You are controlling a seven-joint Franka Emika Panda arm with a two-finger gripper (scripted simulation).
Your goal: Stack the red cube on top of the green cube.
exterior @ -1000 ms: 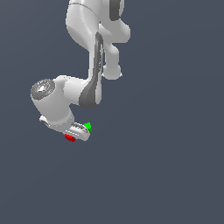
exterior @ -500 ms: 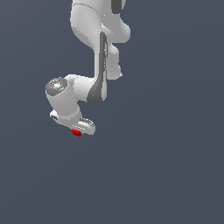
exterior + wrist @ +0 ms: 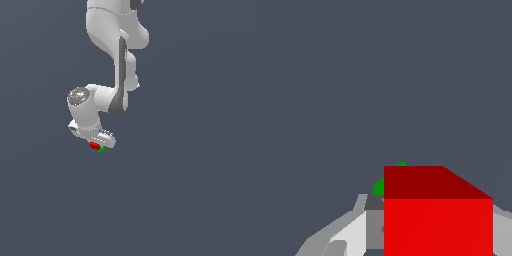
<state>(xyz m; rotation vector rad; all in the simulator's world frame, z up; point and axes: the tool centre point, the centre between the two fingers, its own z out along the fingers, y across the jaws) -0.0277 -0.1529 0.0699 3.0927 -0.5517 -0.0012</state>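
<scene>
My gripper (image 3: 98, 142) is shut on the red cube (image 3: 94, 145), which shows just under the white hand in the exterior view. The green cube (image 3: 102, 148) peeks out right beside and slightly below the red cube, on the exterior view's right. In the wrist view the red cube (image 3: 438, 215) fills the space between my fingers (image 3: 351, 231), and only small corners of the green cube (image 3: 378, 188) show from behind it. I cannot tell whether the two cubes touch.
The plain dark grey floor (image 3: 190, 200) surrounds the cubes. The white arm (image 3: 117, 45) rises above the gripper.
The gripper has carried the red cube toward the exterior view's right and a little up. The red cube now sits almost over the green cube, which the hand hid half a second ago.
</scene>
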